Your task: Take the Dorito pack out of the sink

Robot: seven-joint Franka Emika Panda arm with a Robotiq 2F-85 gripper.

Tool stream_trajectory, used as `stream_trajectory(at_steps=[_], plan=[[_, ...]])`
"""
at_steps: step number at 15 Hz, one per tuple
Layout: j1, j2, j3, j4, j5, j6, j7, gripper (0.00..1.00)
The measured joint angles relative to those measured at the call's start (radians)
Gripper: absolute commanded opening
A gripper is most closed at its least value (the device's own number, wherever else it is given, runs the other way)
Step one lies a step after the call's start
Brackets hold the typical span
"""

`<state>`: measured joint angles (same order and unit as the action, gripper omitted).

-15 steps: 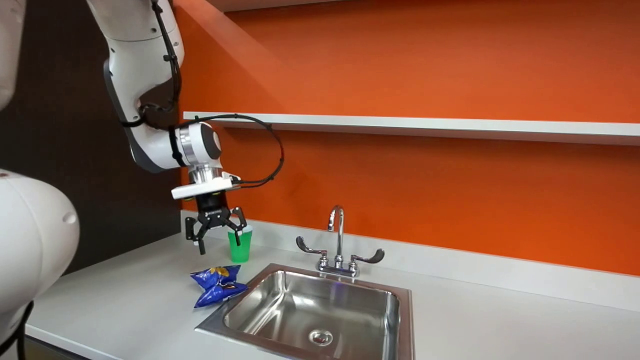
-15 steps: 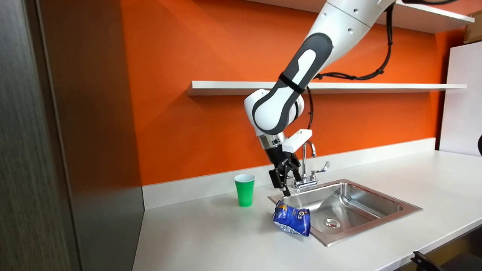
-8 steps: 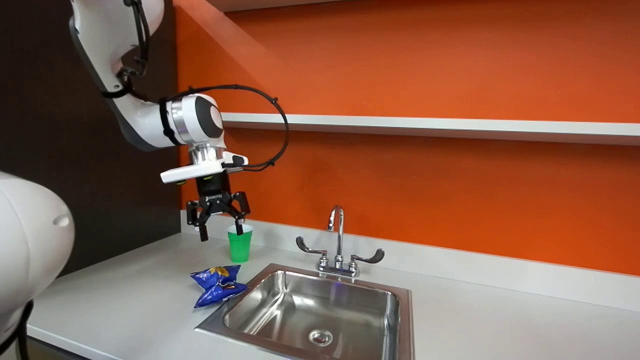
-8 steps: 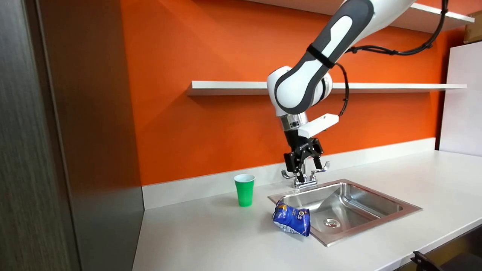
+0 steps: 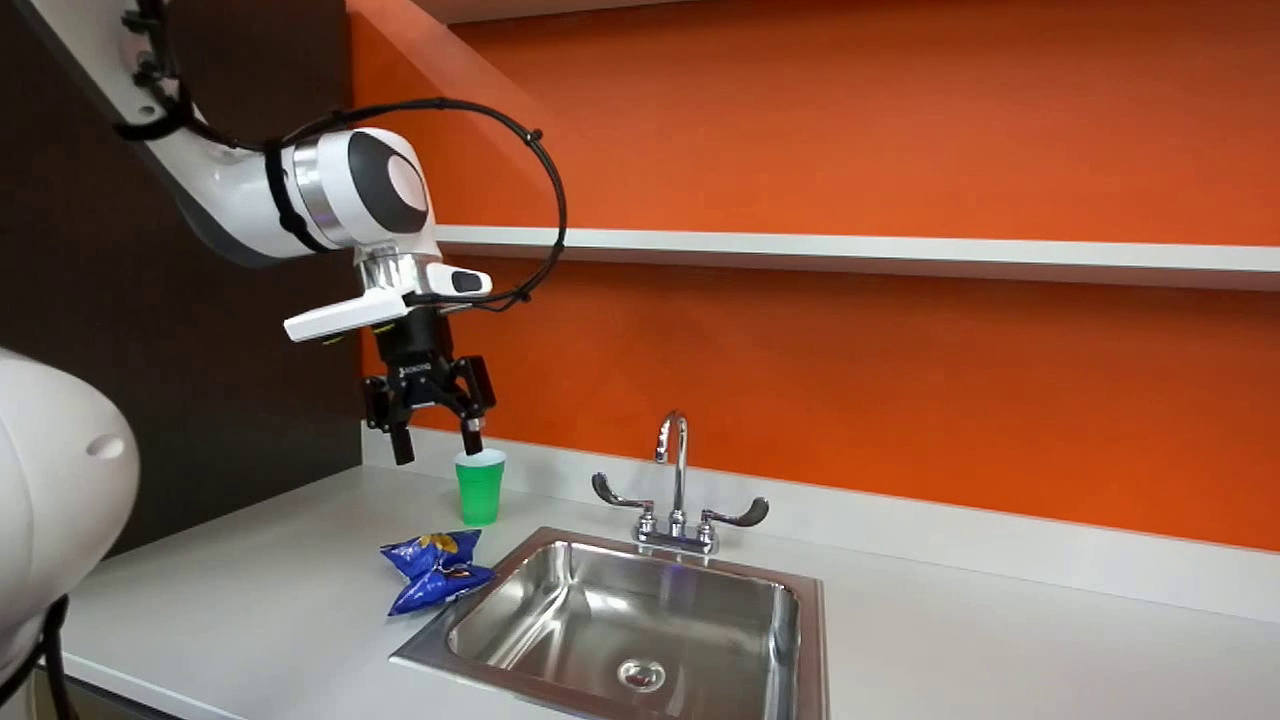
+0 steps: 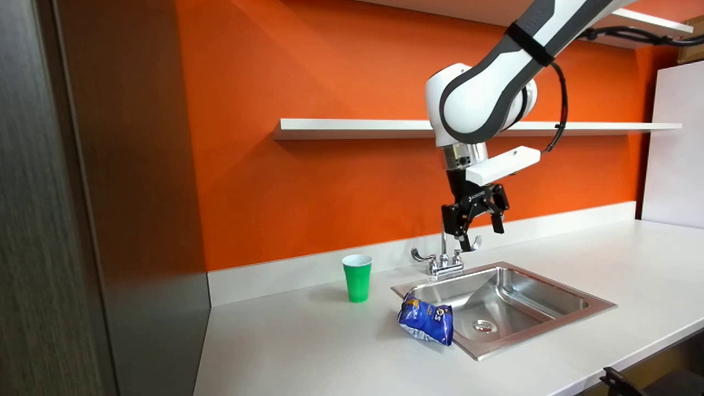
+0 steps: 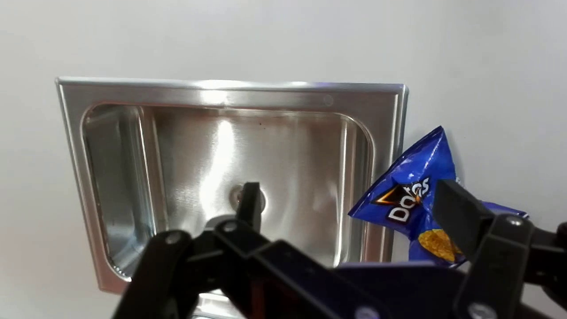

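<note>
Well, gripper (image 5: 437,445): fingers spread apart, hanging in the air above the counter (image 5: 250,600), as I see it from the room.
Bag (image 6: 426,320): lower than the gripper, on the counter, one side lapping over the rim of the sink (image 6: 550,338).
Sink: also below the gripper, basin right beside the bag.
Cup (image 6: 357,283): upright, lower than the gripper and apart from it.
</note>
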<state>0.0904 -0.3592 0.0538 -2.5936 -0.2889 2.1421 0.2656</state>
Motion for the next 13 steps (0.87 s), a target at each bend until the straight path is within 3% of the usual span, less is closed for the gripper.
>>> stream_trajectory(at_steps=[8,13], plan=[[-0.113,-0.147,-0.070,-0.082,0.099,0.012,0.011,1.00],[-0.131,-0.157,-0.079,-0.094,0.099,0.014,0.009,1.00]])
